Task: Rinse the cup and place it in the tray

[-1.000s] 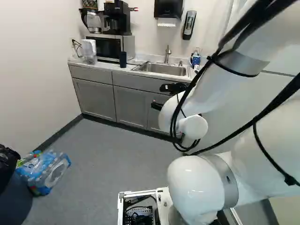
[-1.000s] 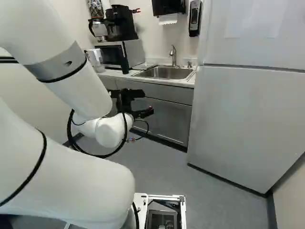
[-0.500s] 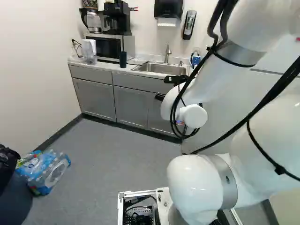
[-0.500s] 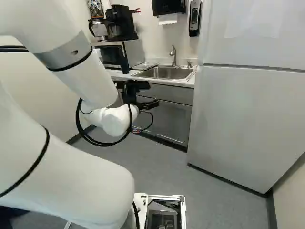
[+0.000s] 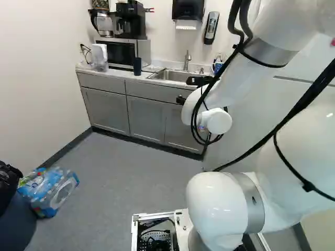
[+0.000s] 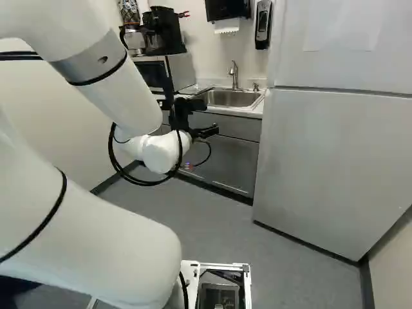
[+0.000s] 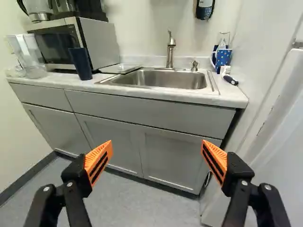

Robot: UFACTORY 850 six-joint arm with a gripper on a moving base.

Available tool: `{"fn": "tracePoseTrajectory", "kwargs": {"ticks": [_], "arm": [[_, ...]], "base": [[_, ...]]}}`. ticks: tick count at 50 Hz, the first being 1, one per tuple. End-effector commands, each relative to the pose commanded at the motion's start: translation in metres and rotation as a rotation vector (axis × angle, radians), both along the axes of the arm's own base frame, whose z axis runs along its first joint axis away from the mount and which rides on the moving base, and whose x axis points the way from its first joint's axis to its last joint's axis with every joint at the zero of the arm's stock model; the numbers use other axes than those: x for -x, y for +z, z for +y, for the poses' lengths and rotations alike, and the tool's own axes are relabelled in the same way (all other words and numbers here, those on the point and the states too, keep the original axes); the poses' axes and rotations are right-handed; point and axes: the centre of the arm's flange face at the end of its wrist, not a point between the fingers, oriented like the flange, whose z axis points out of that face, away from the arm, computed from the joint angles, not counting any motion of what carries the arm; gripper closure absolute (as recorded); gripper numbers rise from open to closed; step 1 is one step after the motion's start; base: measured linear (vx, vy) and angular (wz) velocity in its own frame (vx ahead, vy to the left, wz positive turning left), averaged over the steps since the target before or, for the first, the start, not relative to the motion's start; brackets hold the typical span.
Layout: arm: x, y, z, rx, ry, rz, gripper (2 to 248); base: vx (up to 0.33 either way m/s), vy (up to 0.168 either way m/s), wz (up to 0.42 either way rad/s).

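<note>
- Two candidates for the cup. The tall dark cup (image 7: 81, 63) stands on the worktop (image 7: 203, 98) in front of the microwave (image 7: 102, 42); a spotted mug (image 7: 223, 58) stands past the far side of the sink (image 7: 163, 79). Dark cup judged the likelier target, not certain.
- Neither is held. Cup untouched, well apart from the arm.
- A flat pale tray (image 7: 120, 68) lies between microwave and sink, close to the dark cup; taken as the likely drop place.
- Claw (image 7: 156, 144): released, its orange pads (image 7: 98, 161) spread wide, nothing between them. It faces the cupboards (image 7: 170, 156) below the sink.
- Change: over the last second the arm (image 6: 116, 84) has raised the claw and brought it nearer the sink, as both base views show. Base has not moved; cup, tray and sink are where they were.
- Meaning: approach phase, judged to be at the very start. Grasp, rinse and placing all remain.
- Next move, as judged: more height to clear the worktop's front edge, then a sideways shift towards the dark cup, pads either side of its wall.
- Risks: striking the worktop edge if reaching in low; knocking the cup, tall and probably easy to tip, against the microwave.
- Tap (image 7: 170, 49) stands behind the basin; no water seen running. Rinsing will need it on and the cup beneath.
</note>
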Motion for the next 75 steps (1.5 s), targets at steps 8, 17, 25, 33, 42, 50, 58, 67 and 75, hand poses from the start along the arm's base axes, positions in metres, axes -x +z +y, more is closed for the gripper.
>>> {"fn": "tracePoseTrajectory", "kwargs": {"ticks": [8,17,25,33,42,50,58,67,75], "arm": [[-0.008,0.007,-0.002,0.001,-0.004,-0.009,3],[-0.017,0.015,-0.004,0.001,-0.005,-0.008,3],[-0.026,0.022,-0.005,0.0,-0.007,-0.002,3],[-0.034,0.028,-0.007,-0.001,-0.008,0.005,3],[-0.044,0.035,-0.008,-0.002,-0.009,0.014,3],[-0.052,0.042,-0.009,-0.002,-0.009,0.022,3],[-0.061,0.049,-0.01,-0.003,-0.009,0.03,3],[-0.069,0.056,-0.011,-0.004,-0.007,0.037,3],[-0.076,0.062,-0.011,-0.005,-0.006,0.041,3]], "base": [[0.0,0.0,0.0],[0.0,0.0,0.0],[0.0,0.0,0.0],[0.0,0.0,0.0],[0.0,0.0,0.0],[0.0,0.0,0.0],[0.0,0.0,0.0],[0.0,0.0,0.0],[0.0,0.0,0.0]]}}
